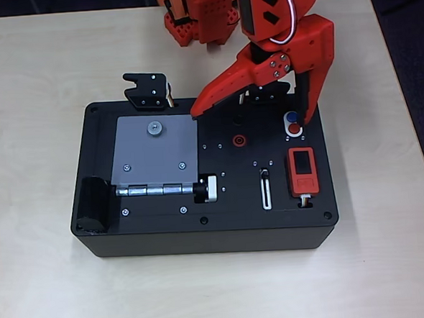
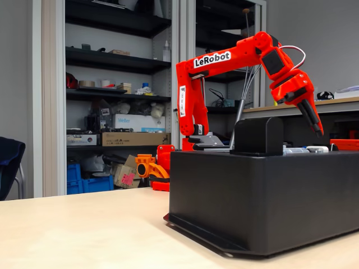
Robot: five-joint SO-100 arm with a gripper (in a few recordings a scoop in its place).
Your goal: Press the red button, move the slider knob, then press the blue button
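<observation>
Red button (image 1: 295,130), a small flat red disc in a white oval on the black box (image 1: 166,234), lies just below our orange gripper's (image 1: 249,117) right fingertip (image 1: 308,121); fingers spread wide apart.

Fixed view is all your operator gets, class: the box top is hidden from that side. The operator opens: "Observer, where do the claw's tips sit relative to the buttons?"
Observer: In the overhead view the claw is wide open. Its right-hand fingertip lies just right of the red button, not over it.
Operator: Where is the blue button?
Observer: The blue button sits directly above the red one in that picture, inside the same white oval.
Operator: And the slider knob?
Observer: The slider knob appears to sit at the upper end of its slot, to the lower left of the buttons.
</observation>
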